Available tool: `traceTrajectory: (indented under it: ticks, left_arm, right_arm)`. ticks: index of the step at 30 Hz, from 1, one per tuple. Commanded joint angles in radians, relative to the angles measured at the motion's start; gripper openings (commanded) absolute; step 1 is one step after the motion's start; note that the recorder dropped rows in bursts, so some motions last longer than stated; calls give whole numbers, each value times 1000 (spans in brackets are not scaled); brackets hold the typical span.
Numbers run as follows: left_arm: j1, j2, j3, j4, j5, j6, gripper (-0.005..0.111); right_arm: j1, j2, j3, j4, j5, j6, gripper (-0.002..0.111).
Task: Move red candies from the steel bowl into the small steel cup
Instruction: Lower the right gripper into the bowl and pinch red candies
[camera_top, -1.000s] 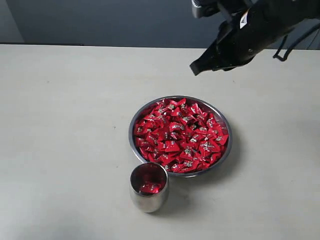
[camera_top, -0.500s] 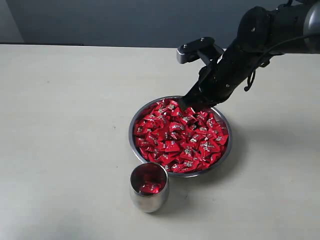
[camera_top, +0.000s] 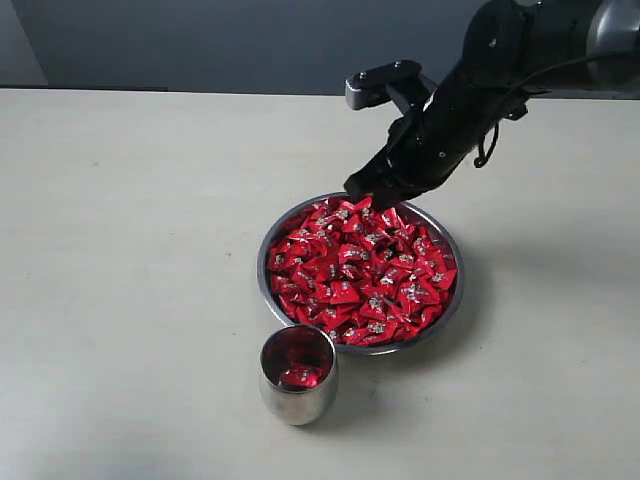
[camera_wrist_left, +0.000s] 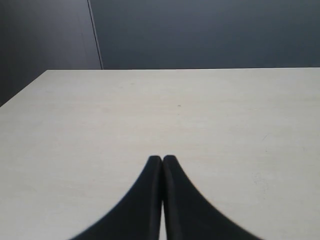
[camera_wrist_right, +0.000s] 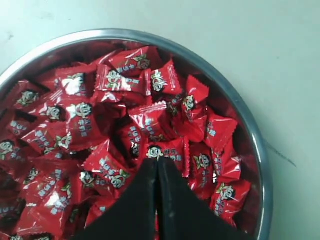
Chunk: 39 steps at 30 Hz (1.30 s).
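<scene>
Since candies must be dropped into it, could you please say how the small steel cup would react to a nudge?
The small steel cup is taller than wide, so a high knock might tip it. Polished steel on the smooth table probably slides.

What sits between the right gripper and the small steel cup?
In the exterior view, the steel bowl heaped with red candies separates the right gripper from the cup.

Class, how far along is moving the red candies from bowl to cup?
Done: a few red candies lie in the small steel cup. In hand: the right tool, shut, over the steel bowl's edge, no candy visibly held. Left: the bowl is heaped.
</scene>
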Motion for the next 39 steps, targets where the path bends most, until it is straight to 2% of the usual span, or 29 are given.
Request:
traceTrajectory:
  ticks: [1,18,20,24,26,39]
  left_arm:
    - [1,-4,4,1,-2,-3,0]
    - [1,-4,4,1,-2,-3,0]
    - [1,-4,4,1,-2,-3,0]
    - [1,-4,4,1,-2,-3,0]
    - [1,-4,4,1,-2,-3,0]
    - [1,-4,4,1,-2,-3,0]
  right_arm:
    - [-3,20,-41,-12,15,17,-1]
    - [8,100,-57,25,-33,-48,-1]
    - [21,103,-57,28,-36,-48,4]
    - [59,125,-84,19,-40,-48,24]
    - [67,143,-109,19,-35,-48,29]
    - [67,199,-197,-81,15,-19,30]
